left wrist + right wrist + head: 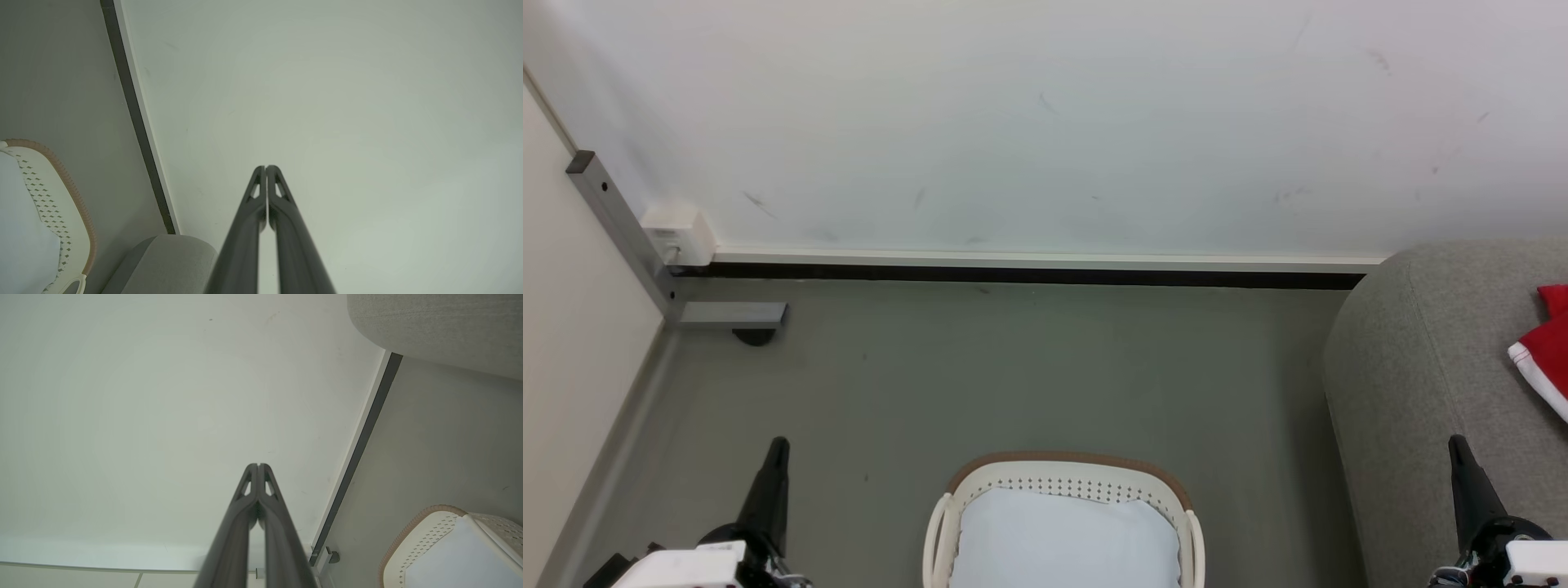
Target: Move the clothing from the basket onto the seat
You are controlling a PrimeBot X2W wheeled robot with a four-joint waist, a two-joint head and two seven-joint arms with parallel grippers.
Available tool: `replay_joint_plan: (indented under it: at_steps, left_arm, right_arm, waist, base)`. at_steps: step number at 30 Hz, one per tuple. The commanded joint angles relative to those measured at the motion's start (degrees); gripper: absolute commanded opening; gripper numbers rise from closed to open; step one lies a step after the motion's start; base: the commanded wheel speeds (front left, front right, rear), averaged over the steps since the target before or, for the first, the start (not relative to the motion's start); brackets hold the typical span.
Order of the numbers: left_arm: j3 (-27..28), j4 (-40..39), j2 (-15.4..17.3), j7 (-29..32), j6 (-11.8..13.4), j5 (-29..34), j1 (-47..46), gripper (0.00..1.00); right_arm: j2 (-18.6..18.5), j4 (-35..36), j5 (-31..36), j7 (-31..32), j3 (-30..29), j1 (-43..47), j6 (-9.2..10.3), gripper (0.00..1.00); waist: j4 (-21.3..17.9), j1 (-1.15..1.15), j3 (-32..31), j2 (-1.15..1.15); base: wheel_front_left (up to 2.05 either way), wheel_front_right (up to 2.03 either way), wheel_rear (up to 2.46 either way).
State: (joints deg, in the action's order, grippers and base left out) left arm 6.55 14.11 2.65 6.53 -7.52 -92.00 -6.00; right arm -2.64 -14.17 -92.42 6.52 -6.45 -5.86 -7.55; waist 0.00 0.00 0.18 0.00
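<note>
Left hand [778, 447], right hand [1456, 446] (both closed), basket [1066, 462] between, floor [1029, 367] beyond, clothing [1547, 347] on seat [1413, 367]

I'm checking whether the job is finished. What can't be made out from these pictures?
1. Head view: the clothing on the seat is cut off by the right edge; how much lies there is unclear.
2. Head view: the basket runs past the bottom edge; its near half is unseen.
3. Head and wrist views: a pale sheet covers the basket's inside; anything beneath is hidden.
</note>
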Motion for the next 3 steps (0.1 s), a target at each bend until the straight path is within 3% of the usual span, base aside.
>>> replay_joint_plan:
  at_steps: [1,3]
  left_arm:
    - [0.10,-0.21,0.42,0.21,-0.05,-0.78,-0.48,0.00]
    - [0.10,-0.21,0.42,0.21,-0.05,-0.78,-0.48,0.00]
  right_arm:
    - [-0.44,0.30,0.00,0.21,-0.20,-0.72,0.12,0.00]
    - [-0.44,0.30,0.00,0.21,-0.20,-0.72,0.12,0.00]
  waist:
    - [0.00,0.00,0.00,0.00]
    - [0.00,0.00,0.00,0.00]
  base:
    - [0.00,0.00,0.00]
    - [0.00,0.00,0.00]
